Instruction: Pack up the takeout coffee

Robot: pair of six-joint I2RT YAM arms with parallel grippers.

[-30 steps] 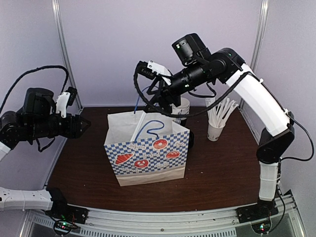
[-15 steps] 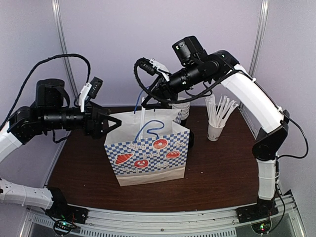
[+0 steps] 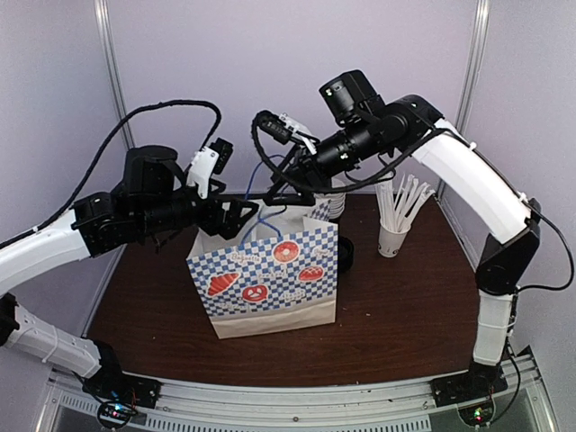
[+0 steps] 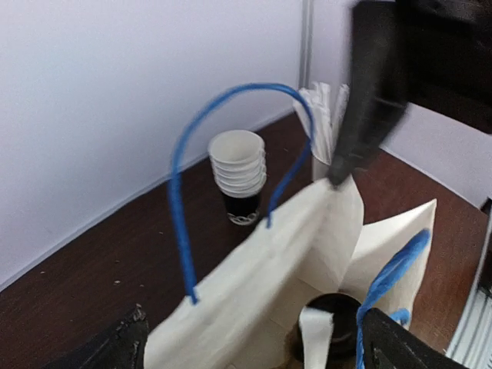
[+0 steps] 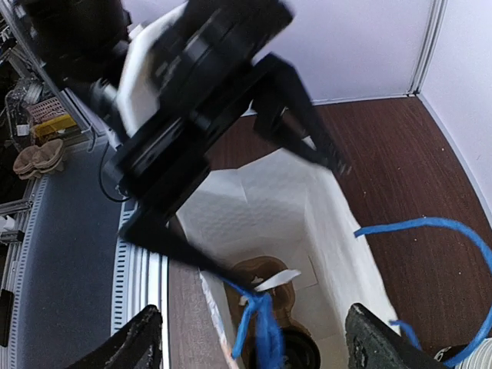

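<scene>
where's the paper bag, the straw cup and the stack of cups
paper bag (image 3: pixel 270 297): top view, checkered front panel
straw cup (image 3: pixel 392 241): top view, white side wall
stack of cups (image 4: pixel 240 173): left wrist view, stacked white rims
</scene>
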